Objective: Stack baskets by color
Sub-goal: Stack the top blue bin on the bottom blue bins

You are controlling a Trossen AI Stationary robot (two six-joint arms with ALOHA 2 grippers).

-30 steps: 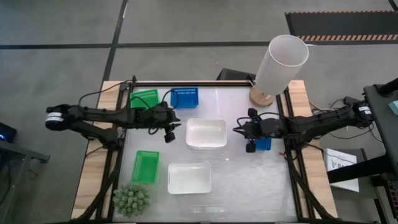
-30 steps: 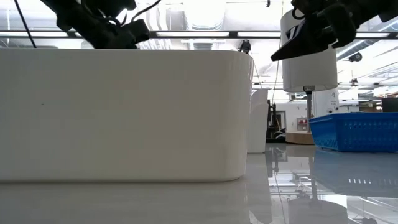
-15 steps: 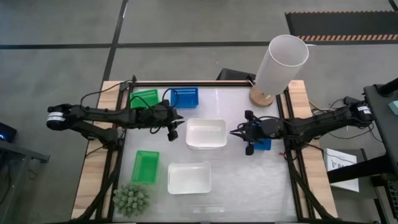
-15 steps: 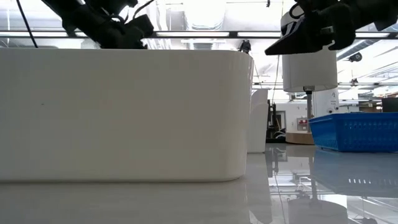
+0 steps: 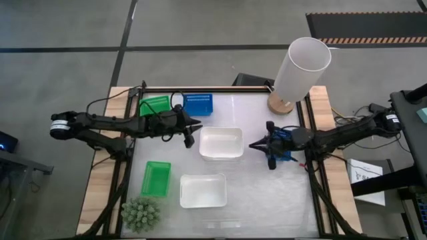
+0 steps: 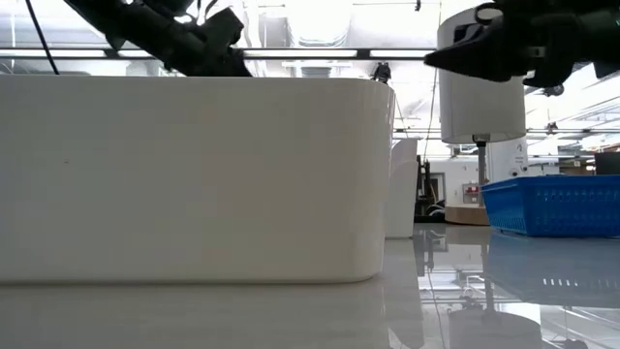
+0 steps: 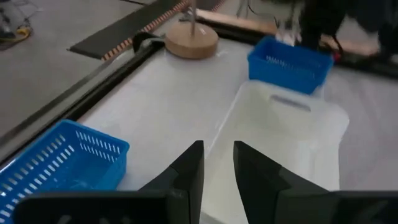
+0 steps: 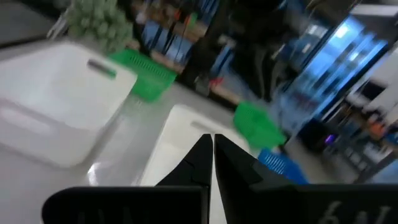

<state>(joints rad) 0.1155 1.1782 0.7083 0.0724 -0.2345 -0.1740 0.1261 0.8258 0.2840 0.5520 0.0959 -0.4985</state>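
Observation:
Two white baskets stand on the table, one in the middle [image 5: 221,143] and one nearer the front [image 5: 203,190]. Green baskets sit at the far left [image 5: 155,105] and the near left [image 5: 157,178]. One blue basket [image 5: 198,103] stands at the far edge. Another [image 5: 285,155] lies partly under my right arm. My left gripper [image 5: 192,132] hovers by the middle white basket's left end, its fingers [image 7: 193,165] a little apart with nothing between them. My right gripper [image 5: 255,145] is shut and points level at that basket's right end.
A tall white cylinder [image 5: 301,65] on a round wooden base stands at the far right corner. A spiky green plant ball [image 5: 141,213] sits at the near left corner. Bare table lies between the white baskets and the right arm.
My left gripper has tipped its fingers up from slanting down and risen a little beside the middle white basket. My right gripper has tipped up from slanting a little down to pointing level. No basket has moved.

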